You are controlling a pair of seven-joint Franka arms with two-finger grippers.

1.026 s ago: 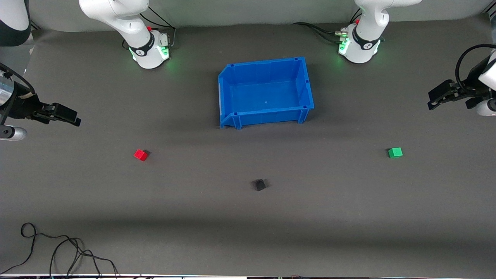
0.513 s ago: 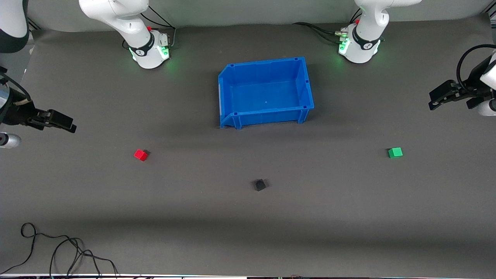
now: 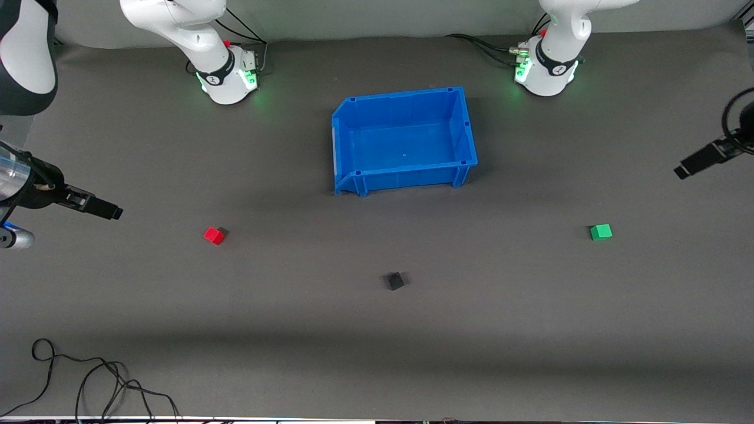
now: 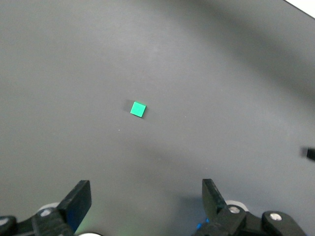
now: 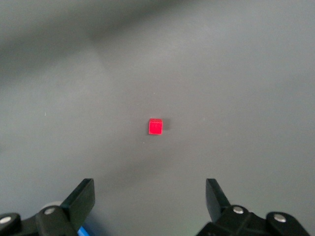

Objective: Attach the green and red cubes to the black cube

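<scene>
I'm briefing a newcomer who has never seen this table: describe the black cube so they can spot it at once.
Start at the blue bin in the middle of the table, then look nearer to the front camera. The black cube lies there alone on the dark grey mat. The red cube and green cube match its size, but only this one is matte black.
</scene>
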